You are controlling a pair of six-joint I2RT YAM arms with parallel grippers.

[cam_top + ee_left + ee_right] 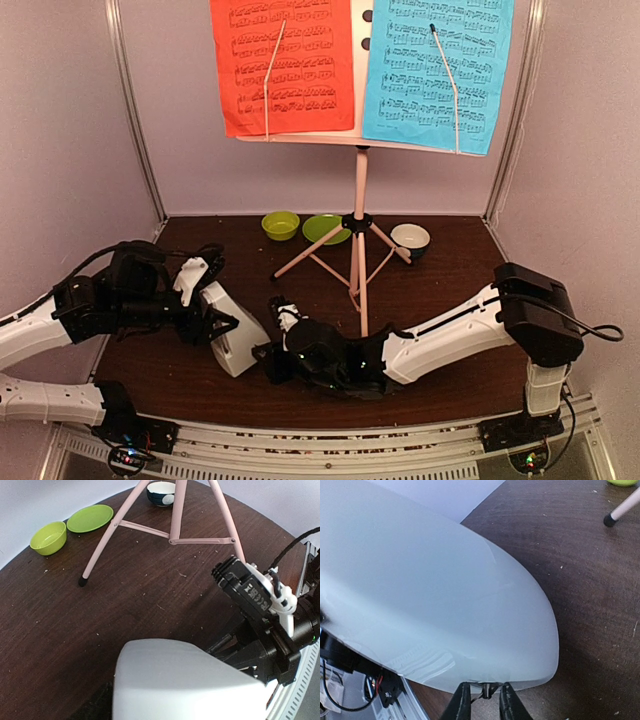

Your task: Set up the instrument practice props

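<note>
At the near-left of the table [450, 290], the left gripper [212, 315] clasped the tilted white metronome [235, 335], apparently to steady it, while the right gripper [484, 696] stood narrowly parted astride a small metal stub [485, 686] at its rim, probably to pinch it.

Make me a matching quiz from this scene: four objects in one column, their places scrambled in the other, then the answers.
Things: 1 red page; 2 cyan page; 3 white metronome; 4 white-and-dark bowl.
Places: A back of the table, right of the music stand; B left half of the stand's desk; C front of the table, left of the stand; D right half of that desk.
Pairs: 1-B, 2-D, 3-C, 4-A.
</note>
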